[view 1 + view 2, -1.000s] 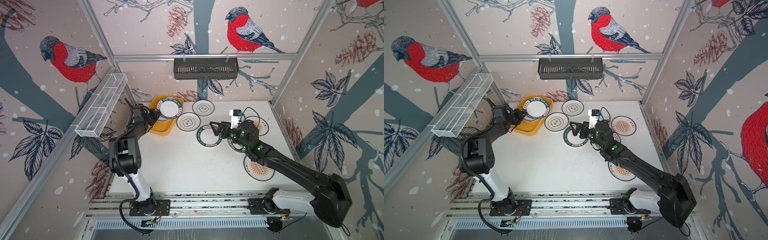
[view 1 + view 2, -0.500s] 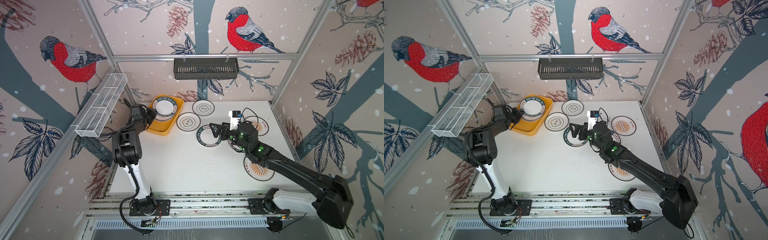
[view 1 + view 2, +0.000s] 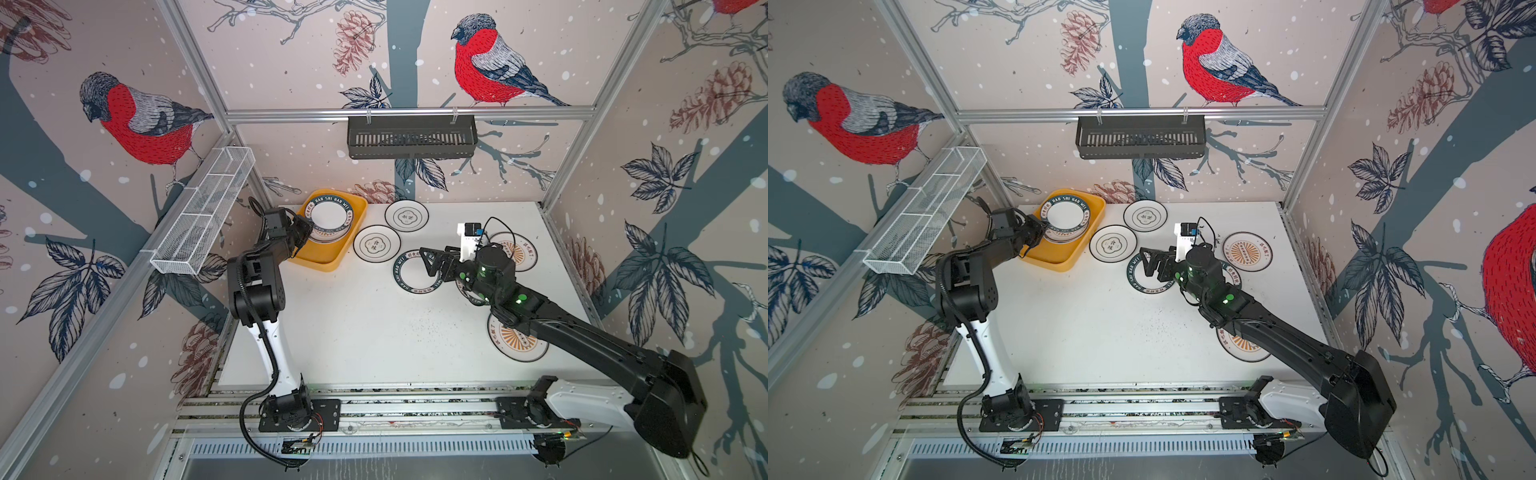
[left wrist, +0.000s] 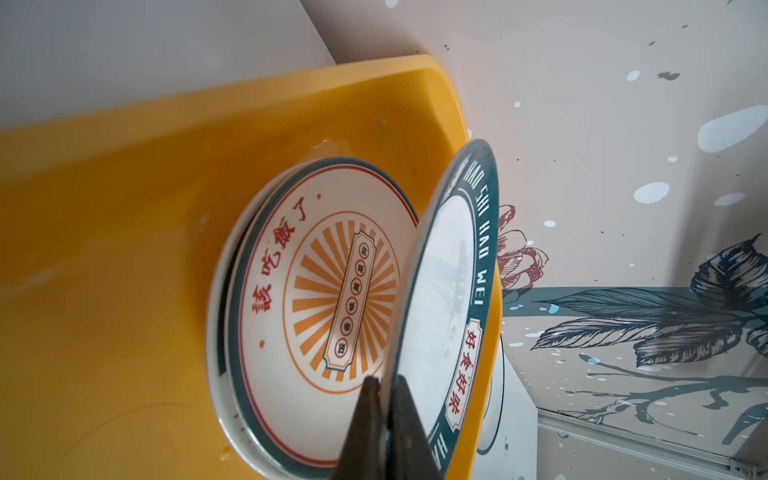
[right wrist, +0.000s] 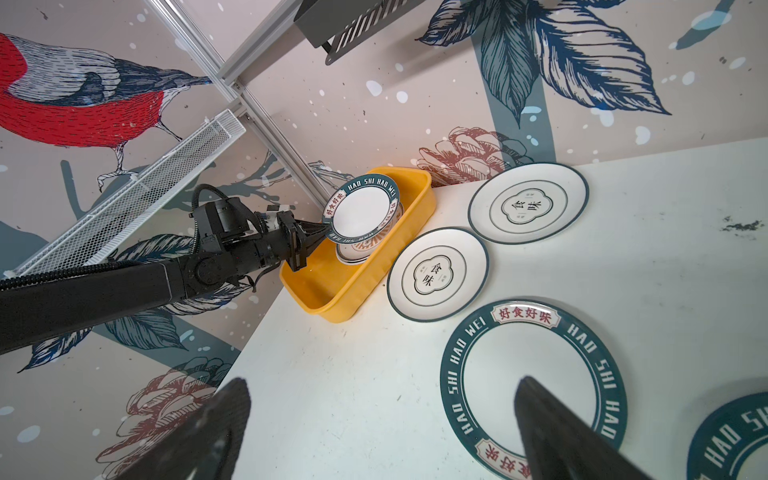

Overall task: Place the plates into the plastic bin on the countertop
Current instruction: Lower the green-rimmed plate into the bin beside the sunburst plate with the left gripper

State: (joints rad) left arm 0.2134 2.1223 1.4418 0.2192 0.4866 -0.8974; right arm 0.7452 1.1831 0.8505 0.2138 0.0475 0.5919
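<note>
A green-rimmed plate (image 3: 332, 216) lettered HAO SHI HAO WEI is hanging tilted over the plastic bin (image 3: 320, 257), which is sitting at the upper left of the countertop (image 3: 365, 332) in both top views. The left gripper (image 3: 305, 229) is pinching this plate by its rim, jaws closed tight on the edge, as the left wrist view is showing. Under it a small stack is lying in the upper half of the bin, topped by a sunburst plate (image 4: 332, 291). Whether the tilted plate is touching that stack I cannot tell. Just right of the bin, two flower-emblem plates (image 3: 376, 244) are lying flat, one nearer the back wall. Below them, near the centre of the frame, a second green-rimmed plate (image 3: 400, 272) is lying flat. The right gripper (image 3: 428, 262) is hovering over it with jaws spread wide, gripping nothing. Further right, two more sunburst plates (image 3: 515, 347) are lying partly hidden under the right arm. A black slatted basket (image 3: 411, 137) is hanging on the back wall and a white wire-mesh basket (image 3: 203, 212) on the left wall.
</note>
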